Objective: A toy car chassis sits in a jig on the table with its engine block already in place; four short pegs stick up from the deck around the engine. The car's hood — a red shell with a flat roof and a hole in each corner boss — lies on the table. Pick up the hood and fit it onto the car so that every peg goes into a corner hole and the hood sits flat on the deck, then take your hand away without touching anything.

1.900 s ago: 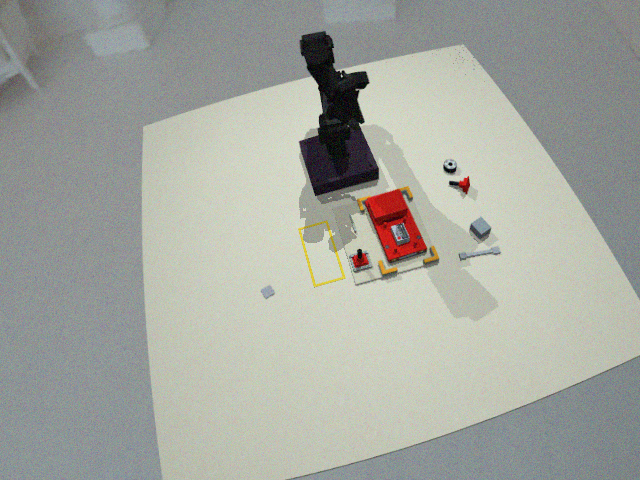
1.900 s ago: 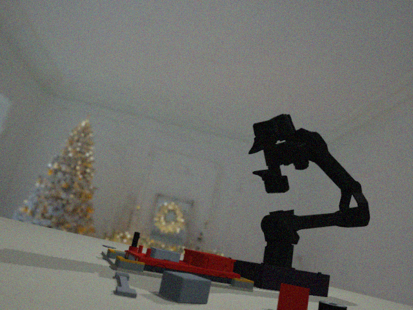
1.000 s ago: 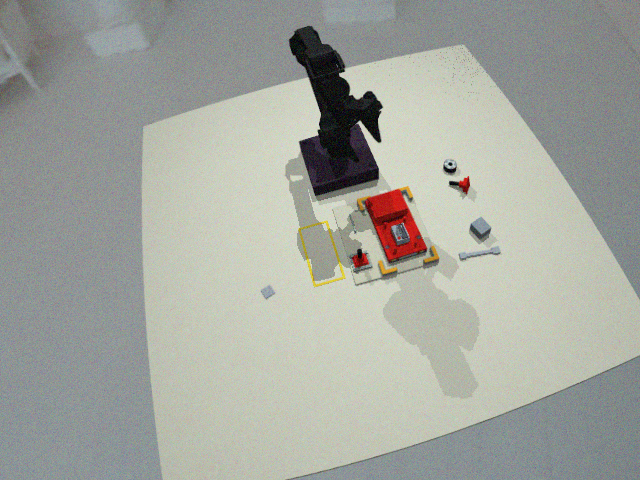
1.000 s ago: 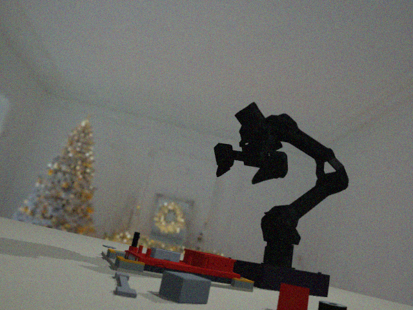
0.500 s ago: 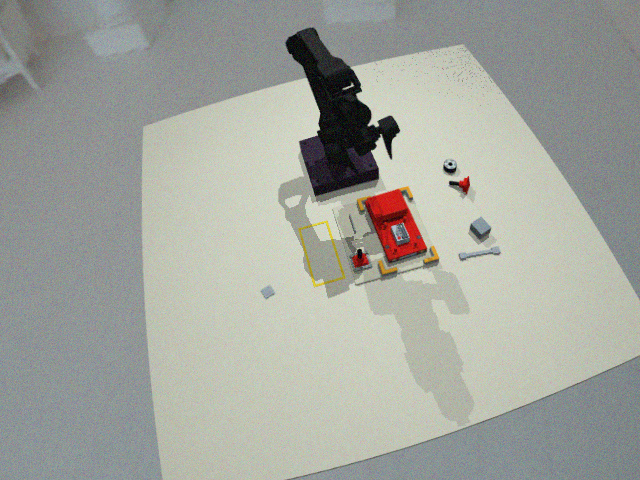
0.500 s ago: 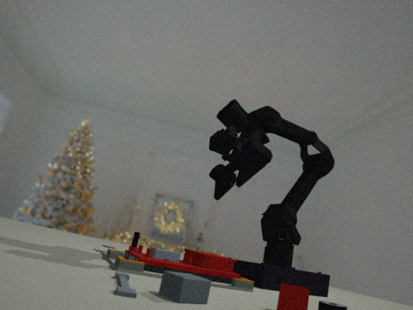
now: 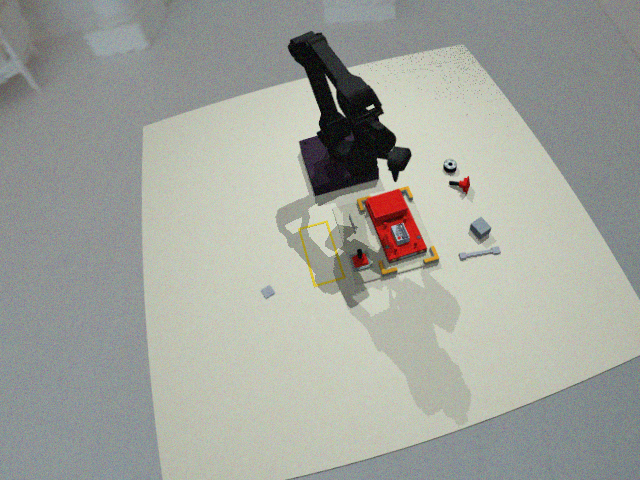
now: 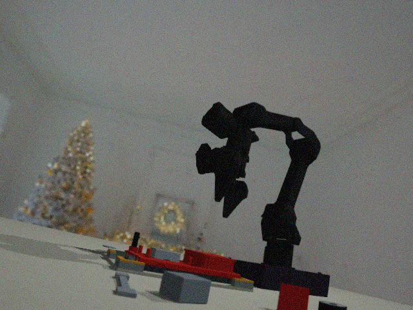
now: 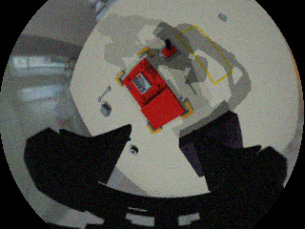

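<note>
Pincer released, empty, poised high for descent. Below and just ahead: chassis squared in yellow-cornered jig to fix peg positions. Hood seemingly on chassis's near end, seating unclear.

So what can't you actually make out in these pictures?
- Four pegs around the engine block: too small and blurred in the top and wrist views; low angle in the exterior view.
- Red block: cut off by the exterior view's bottom edge.
- Gripper: a dark silhouette there, fingers indistinguishable.
</note>
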Controlling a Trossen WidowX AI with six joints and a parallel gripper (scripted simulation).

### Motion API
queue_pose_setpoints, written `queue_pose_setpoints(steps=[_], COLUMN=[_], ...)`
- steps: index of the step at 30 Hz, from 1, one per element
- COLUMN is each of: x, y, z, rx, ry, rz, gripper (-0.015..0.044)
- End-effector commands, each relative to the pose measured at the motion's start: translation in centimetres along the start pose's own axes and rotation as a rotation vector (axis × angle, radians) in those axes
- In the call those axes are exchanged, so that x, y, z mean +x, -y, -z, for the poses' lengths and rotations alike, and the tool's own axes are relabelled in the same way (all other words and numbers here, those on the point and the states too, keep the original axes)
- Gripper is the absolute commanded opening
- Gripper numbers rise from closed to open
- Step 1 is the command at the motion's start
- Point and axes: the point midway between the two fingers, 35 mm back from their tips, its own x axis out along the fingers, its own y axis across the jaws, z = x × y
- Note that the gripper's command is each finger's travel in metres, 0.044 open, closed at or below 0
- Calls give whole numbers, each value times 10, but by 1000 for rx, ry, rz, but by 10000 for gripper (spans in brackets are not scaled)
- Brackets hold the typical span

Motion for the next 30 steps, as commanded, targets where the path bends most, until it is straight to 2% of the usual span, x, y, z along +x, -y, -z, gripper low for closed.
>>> queue_pose_setpoints(steps=[1,4,30], x=[39,43,47], y=[-17,-19,-19], z=[1,2,1], rx=[727,811,811], ry=[61,75,76], rz=[198,215,215], gripper=[440,440,440])
